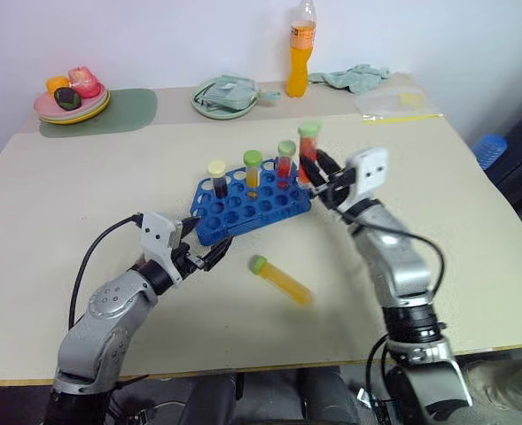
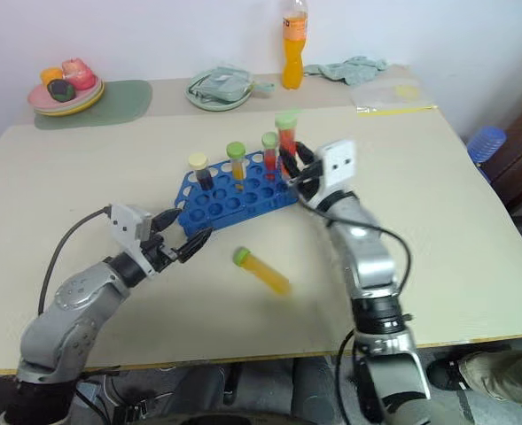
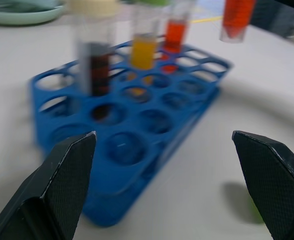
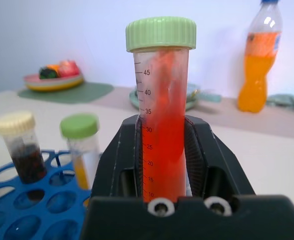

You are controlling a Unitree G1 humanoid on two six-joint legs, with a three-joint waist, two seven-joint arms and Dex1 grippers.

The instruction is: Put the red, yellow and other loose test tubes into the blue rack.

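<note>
Red-orange liquid fills the clear plastic test tube with the green screw cap (image 4: 160, 115), which the right gripper (image 1: 318, 176) carries upright, jaws closed tight on its lower half, just above the far right corner of the bright blue plastic rack with rows of round holes (image 1: 243, 212). Held vertical like that, the tube is lined up to drop straight into a hole.

The rack sits mid-counter and already has three tubes standing in its back row: a dark brown one with a cream cap (image 1: 217, 178), a yellow-orange one with a green cap (image 1: 253, 172) and a red one with a green cap (image 1: 284, 161).

The left gripper (image 1: 209, 255) lies low at the rack's near left corner, jaws spread wide and empty, probably placed to steady the rack or wait its turn.

One loose yellow-orange tube with a green cap (image 1: 282, 278) lies on its side on the pale counter (image 1: 83, 195), in front of the rack and between the two arms; in my judgement it comes next.
</note>
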